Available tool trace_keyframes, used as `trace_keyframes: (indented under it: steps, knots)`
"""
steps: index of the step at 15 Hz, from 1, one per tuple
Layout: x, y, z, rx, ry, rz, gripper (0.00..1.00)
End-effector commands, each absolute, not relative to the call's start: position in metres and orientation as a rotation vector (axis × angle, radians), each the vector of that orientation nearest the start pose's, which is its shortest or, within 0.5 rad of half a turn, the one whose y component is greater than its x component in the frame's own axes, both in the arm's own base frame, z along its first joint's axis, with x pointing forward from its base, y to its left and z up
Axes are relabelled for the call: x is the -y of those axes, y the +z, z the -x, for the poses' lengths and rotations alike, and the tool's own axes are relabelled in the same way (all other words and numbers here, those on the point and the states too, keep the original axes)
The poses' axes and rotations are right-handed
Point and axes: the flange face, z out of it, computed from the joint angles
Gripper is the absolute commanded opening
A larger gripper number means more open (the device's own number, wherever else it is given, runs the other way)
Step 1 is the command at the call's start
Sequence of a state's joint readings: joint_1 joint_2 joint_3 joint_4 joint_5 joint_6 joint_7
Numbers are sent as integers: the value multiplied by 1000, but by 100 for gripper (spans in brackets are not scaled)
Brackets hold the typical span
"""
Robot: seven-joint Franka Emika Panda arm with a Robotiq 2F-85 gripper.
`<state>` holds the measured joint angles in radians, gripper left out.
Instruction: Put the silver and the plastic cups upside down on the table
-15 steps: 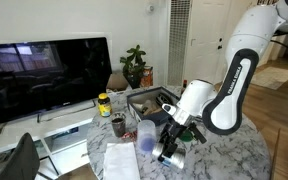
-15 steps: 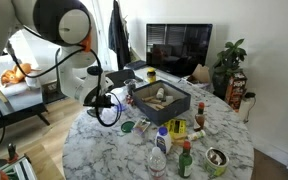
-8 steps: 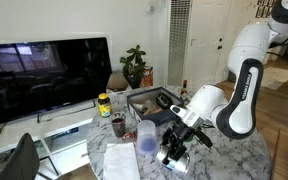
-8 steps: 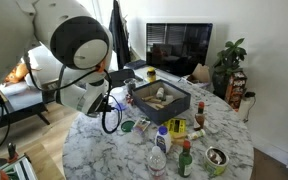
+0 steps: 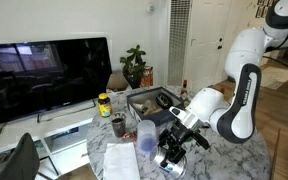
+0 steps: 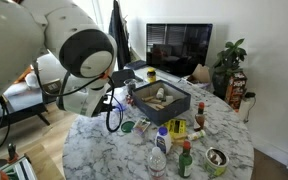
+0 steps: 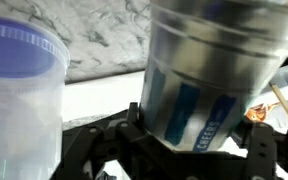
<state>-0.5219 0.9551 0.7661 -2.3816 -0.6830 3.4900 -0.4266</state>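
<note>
In the wrist view the silver cup, with blue stripes and the word CHEERS, fills the middle and sits tilted between my gripper's black fingers, which are closed against its narrow end. The clear plastic cup with a bluish rim stands close to its left, mouth up. In an exterior view my gripper is low over the marble table, just right of the plastic cup. The silver cup is visible there. In an exterior view the gripper is at the table's left edge.
A black tray holding objects stands mid-table, also shown in an exterior view. A dark cup, a yellow-lidded jar, white paper and several bottles crowd the table. A TV stands behind.
The arm has shifted slightly, keeping the gripper at about the same height beside the plastic cup. The cups on the table have not moved.
</note>
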Motion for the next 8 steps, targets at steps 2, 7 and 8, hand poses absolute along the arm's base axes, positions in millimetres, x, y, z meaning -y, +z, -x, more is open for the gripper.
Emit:
trace_keyframes:
  steps: [2,7,8]
  knots:
    - [-224,95,-445,1243,-988,2019,58]
    - [-218,83,-452,1211,-1212,1938,58]
    - [-216,81,-453,1182,-1252,1933,58]
